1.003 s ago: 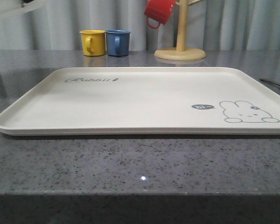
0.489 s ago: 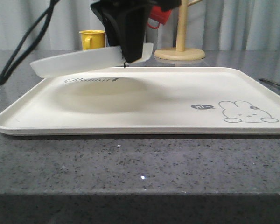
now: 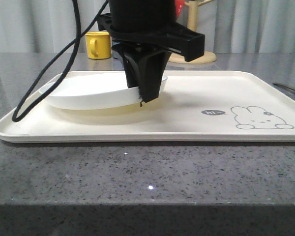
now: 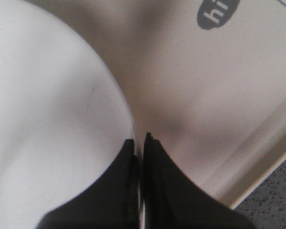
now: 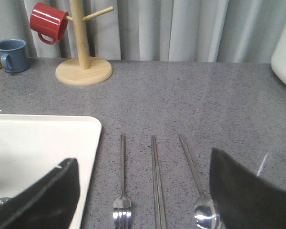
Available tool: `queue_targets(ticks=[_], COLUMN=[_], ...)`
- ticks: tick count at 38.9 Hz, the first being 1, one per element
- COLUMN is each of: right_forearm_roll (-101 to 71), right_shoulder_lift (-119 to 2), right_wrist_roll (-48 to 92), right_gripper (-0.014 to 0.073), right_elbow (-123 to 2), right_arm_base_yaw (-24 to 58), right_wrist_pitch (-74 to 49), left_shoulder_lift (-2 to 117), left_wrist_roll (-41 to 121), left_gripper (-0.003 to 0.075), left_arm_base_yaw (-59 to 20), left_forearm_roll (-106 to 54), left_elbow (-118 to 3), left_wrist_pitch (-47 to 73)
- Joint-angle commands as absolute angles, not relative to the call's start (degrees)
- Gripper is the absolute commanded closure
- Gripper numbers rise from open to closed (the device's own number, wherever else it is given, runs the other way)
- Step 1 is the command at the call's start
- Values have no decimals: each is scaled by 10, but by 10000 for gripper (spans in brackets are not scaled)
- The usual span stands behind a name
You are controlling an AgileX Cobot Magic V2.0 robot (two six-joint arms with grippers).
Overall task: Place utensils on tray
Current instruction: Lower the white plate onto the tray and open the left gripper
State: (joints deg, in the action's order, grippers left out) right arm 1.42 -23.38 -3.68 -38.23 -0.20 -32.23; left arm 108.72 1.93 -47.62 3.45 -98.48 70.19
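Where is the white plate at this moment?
In the front view the white plate sits low over the left half of the tray, its right rim pinched by the left gripper, with the yellow mug behind it.

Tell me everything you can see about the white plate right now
The white plate is shallow, round, plain and matte, possibly plastic or melamine. The left gripper pinches its right rim, jaws shut. It sits nearly level, low over the left half of the tray, casting a shadow; whether it touches the tray is unclear.
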Motion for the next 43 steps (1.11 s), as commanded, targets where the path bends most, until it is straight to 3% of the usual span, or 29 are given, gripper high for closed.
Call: queue_targets(ticks=[1, 12, 15, 23, 32, 38, 43], right_forearm_roll=[17, 17, 17, 17, 17, 17, 17], right_shoulder_lift=[-241, -241, -241, -241, -241, -241, -241], right_wrist_roll=[-32, -32, -32, -32, -32, -32, -32], right_gripper=[11, 11, 11, 11, 11, 11, 11], right_elbow=[-401, -401, -401, -401, -401, -401, -401], right_arm_base_yaw=[-4, -4, -4, -4, -4, -4, -4], right_wrist_pitch=[-281, -281, -281, -281, -281, -281, -281], left_shoulder_lift=[1061, 1059, 1052, 1019, 969, 899, 826], left_wrist_roll=[13, 14, 15, 15, 13, 12, 11], left_gripper=[702, 419, 399, 454, 634, 739, 738], left_arm_base_yaw=[-481, -481, -481, -448, -350, -276, -203], left_forearm_roll=[20, 11, 15, 48, 25, 20, 7], left_elbow=[-1002, -1005, -1014, -1025, -1013, -944, -847], left_wrist_pitch=[696, 685, 689, 673, 641, 592, 538])
